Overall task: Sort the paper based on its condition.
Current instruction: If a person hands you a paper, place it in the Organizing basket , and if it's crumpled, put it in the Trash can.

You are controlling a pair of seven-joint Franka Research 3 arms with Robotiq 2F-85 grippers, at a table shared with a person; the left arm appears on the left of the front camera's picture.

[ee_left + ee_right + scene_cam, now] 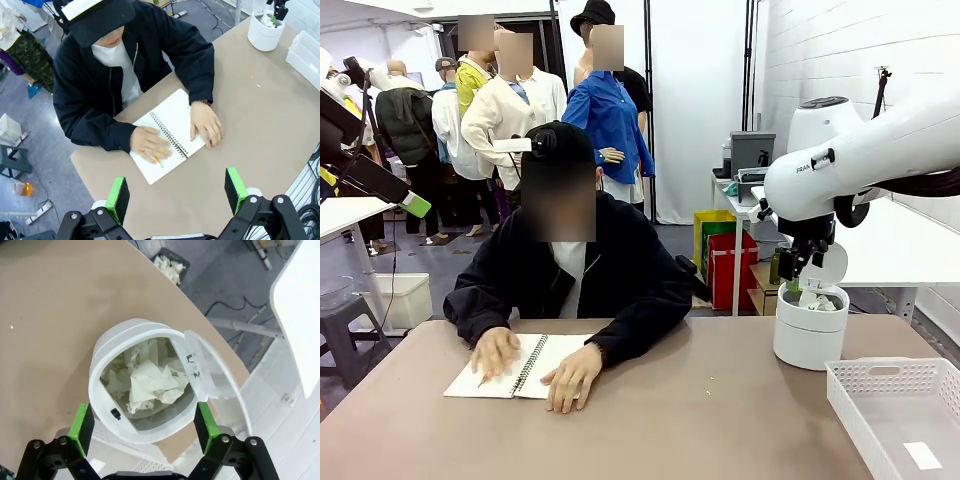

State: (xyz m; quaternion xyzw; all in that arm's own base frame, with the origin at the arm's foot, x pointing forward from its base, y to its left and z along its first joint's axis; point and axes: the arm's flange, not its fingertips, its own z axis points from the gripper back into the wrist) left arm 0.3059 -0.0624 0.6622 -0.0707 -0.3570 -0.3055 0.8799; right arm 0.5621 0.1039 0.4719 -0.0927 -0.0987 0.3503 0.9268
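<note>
The right end effector (144,423) hangs open directly above the white bin (100,360) on the desk (45,315), crumpled paper (150,385) lying inside straight below it, while the left end effector (176,192), also open, hovers well apart facing the notebook (170,125)

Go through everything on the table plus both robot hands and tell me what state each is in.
bin: upright, lid flipped open.
crumpled paper: lying loose inside the bin.
notebook: open flat, person's hands resting on it.
basket: upright, flat label lying in it.
right hand: open, empty, above the bin.
left hand: open, empty, above the table.
</note>
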